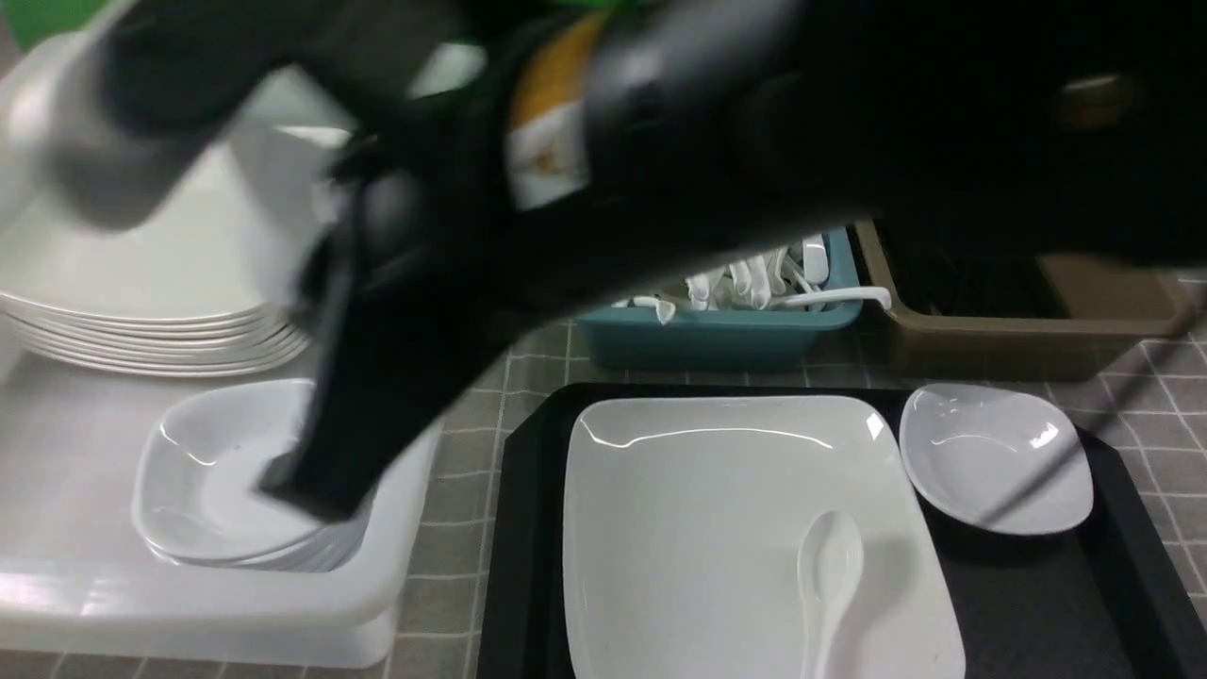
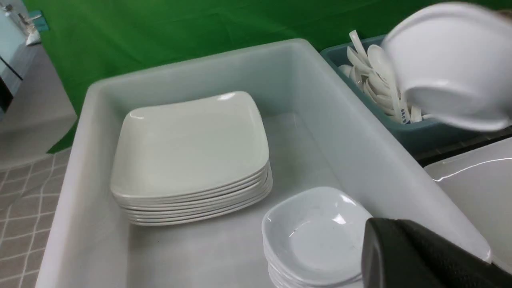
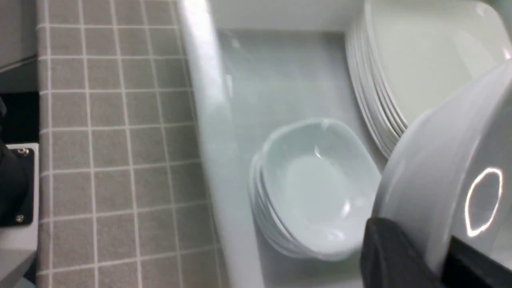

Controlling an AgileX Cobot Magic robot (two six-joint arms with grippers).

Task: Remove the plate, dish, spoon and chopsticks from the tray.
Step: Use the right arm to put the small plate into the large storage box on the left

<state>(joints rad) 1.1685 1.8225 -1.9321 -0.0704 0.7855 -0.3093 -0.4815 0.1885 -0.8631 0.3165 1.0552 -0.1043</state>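
Spoon (image 1: 830,566) lies nearest me, loose and hollow side up on the plate (image 1: 717,528). The plate sits on the black tray (image 1: 528,528).
Risk: if the plate is lifted first, the spoon could skate off its glossy face. My call is to take the spoon first.

Dish (image 1: 990,453) sits at the tray's far right, just beside the plate. A thin dark line (image 1: 1066,462) crosses it. It may be the chopsticks, but it is too blurred to confirm. By my reading, none of the tray's items is cleared yet.

Left of the tray, on the grey gridded tabletop (image 1: 462,528), stands a white bin (image 1: 189,589). A dish stack (image 1: 207,471) sits at its near end.
- Left fingers (image 2: 400,256) hang high above the table. They are closed.
- Right fingers (image 3: 396,256) grip a white bowl (image 2: 452,68) by its edge, aloft above the bin.

Risk: the grip is one-sided on slick ware, so a jolt could swing or drop the bowl onto the stack.
Risk: both arms crowd over one bin and could knock together.

Materials:
- The ware is white, hard and glossy, and looks like melamine.
- The plate is square with rounded corners.
- The dish is shallow and rounded.
- The bowl is deeper and has a foot ring.
- The bin is matte, translucent plastic.

Farther back in the bin is a plate stack (image 2: 188,160). Farthest are a teal bin (image 1: 717,339) of white spoons and, to its right, a brown bin (image 1: 1018,330).
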